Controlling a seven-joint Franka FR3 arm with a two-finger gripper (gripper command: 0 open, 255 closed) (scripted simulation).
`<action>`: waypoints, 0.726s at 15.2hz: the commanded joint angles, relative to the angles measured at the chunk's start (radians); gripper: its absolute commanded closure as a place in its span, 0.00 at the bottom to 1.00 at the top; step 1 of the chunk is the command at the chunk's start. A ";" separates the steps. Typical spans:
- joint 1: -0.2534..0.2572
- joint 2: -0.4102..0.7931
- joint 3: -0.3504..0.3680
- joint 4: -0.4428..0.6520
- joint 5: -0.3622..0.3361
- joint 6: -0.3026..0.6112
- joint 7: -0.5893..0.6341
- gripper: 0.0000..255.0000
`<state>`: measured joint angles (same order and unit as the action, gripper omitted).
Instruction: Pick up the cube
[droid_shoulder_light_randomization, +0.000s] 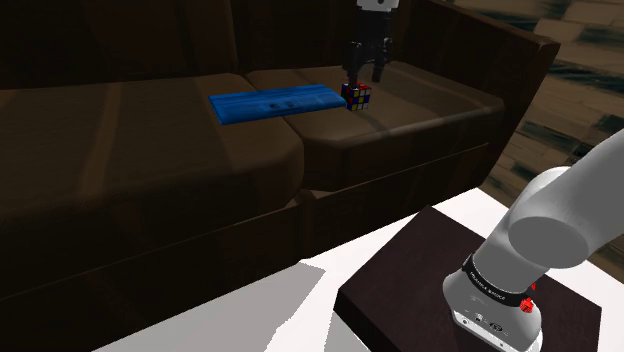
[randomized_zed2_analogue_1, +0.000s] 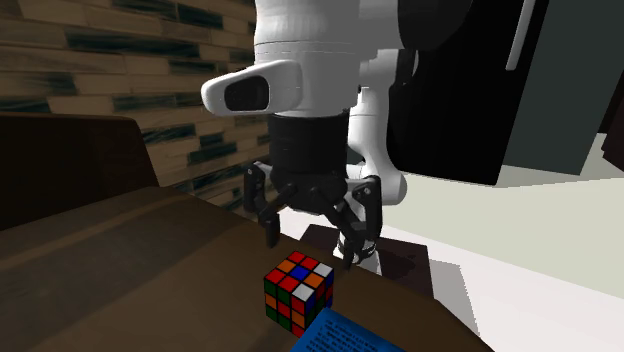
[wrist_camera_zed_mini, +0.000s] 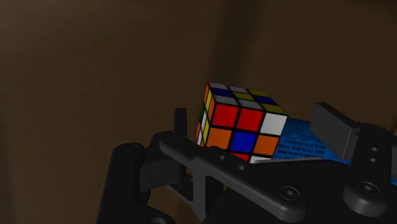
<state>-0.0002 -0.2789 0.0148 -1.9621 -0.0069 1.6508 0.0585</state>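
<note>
A multicoloured puzzle cube (droid_shoulder_light_randomization: 357, 97) rests on the seat of a dark brown sofa (droid_shoulder_light_randomization: 150, 150), touching the end of a flat blue book (droid_shoulder_light_randomization: 275, 103). My black gripper (droid_shoulder_light_randomization: 365, 76) hangs just above the cube, pointing down, open. From the second exterior view the fingertips stand apart a little above the cube (randomized_zed2_analogue_1: 297, 293), and the gripper (randomized_zed2_analogue_1: 310, 250) holds nothing. In the wrist view the cube (wrist_camera_zed_mini: 238, 124) lies beyond and between the two fingers (wrist_camera_zed_mini: 181, 127), which do not touch it. The gripper (wrist_camera_zed_mini: 254, 130) is centred roughly over it.
The blue book (randomized_zed2_analogue_1: 340, 335) lies right beside the cube. The sofa's backrest rises behind the gripper and its armrest (droid_shoulder_light_randomization: 500, 60) stands to the shoulder view's right. My dark-topped stand (droid_shoulder_light_randomization: 420, 270) sits in front of the sofa on a pale floor.
</note>
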 joint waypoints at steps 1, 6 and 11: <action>-0.001 0.052 -0.001 0.052 0.003 -0.007 0.004 0.00; -0.001 0.046 -0.001 -0.021 0.003 0.061 0.005 0.00; -0.002 0.046 -0.002 -0.056 0.003 0.095 0.004 1.00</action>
<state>-0.0020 -0.2337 0.0130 -2.0162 -0.0044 1.7436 0.0628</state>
